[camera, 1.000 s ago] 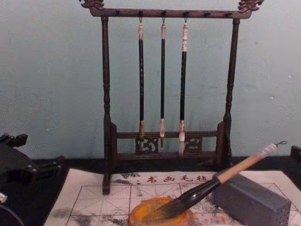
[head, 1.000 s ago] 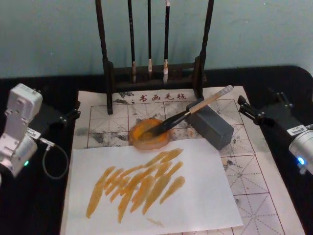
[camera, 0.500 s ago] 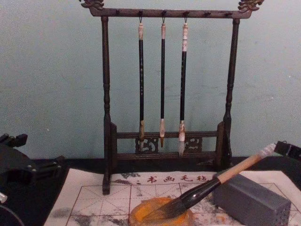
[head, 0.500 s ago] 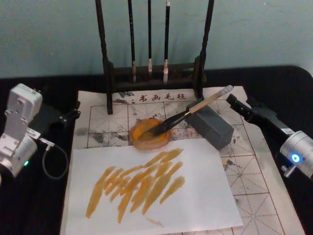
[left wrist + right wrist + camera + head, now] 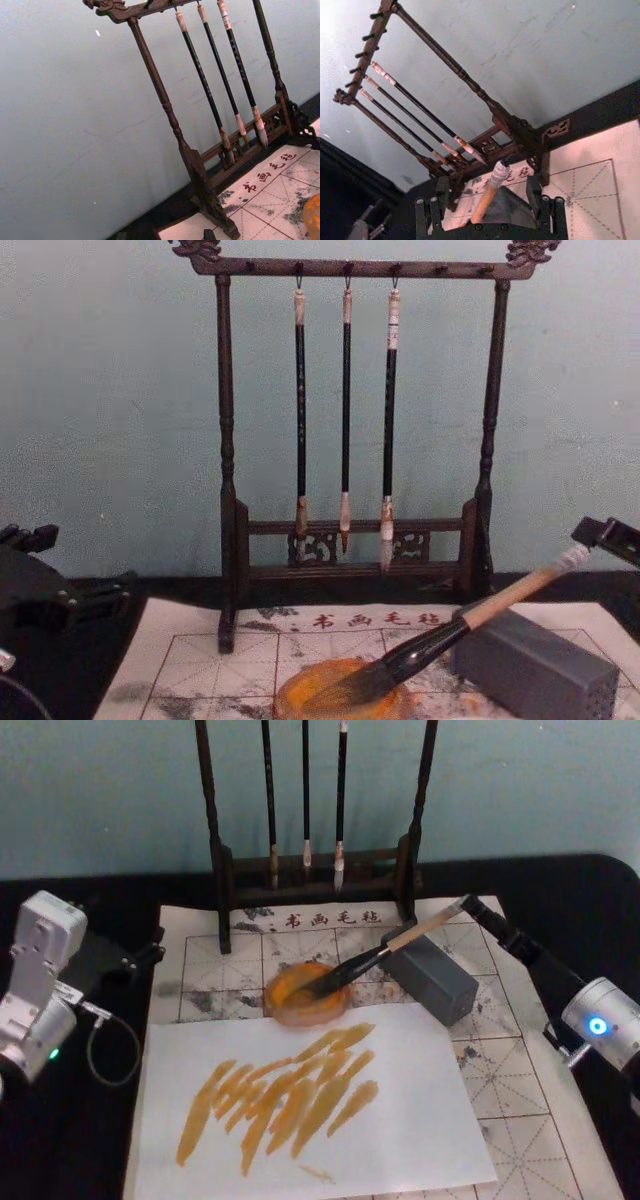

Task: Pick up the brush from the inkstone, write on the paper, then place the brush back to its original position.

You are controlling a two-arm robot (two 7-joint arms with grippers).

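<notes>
Starting with the big stuff: a black table (image 5: 60, 1160) with the paper (image 5: 520, 1090) spread over the middle, red grid lines, red characters along its far edge and grey smudges around the centre. On the near half of it lies a plain white sheet (image 5: 410, 1120) covered in orange strokes. A dark wooden rack (image 5: 213, 820) stands at the far edge of the paper, with three thin brushes (image 5: 305, 800) hanging from it.

The left gripper (image 5: 150, 948) sits parked off the left side of the paper, well away from everything, and its fingers look spread apart. The right gripper (image 5: 488, 189) is reaching in from the right, jaws wide, one finger on each side of the top end of the brush (image 5: 385, 952). From the right wrist view the pads look like they're just beside the handle, not pinching it.

A grey block (image 5: 440, 980) lies on the paper right of centre, and an orange-stained inkstone (image 5: 290, 1005) sits just left of it. The brush has its bushy tip down in the inkstone, and its pale handle leans up and to the right across the far end of the block.
</notes>
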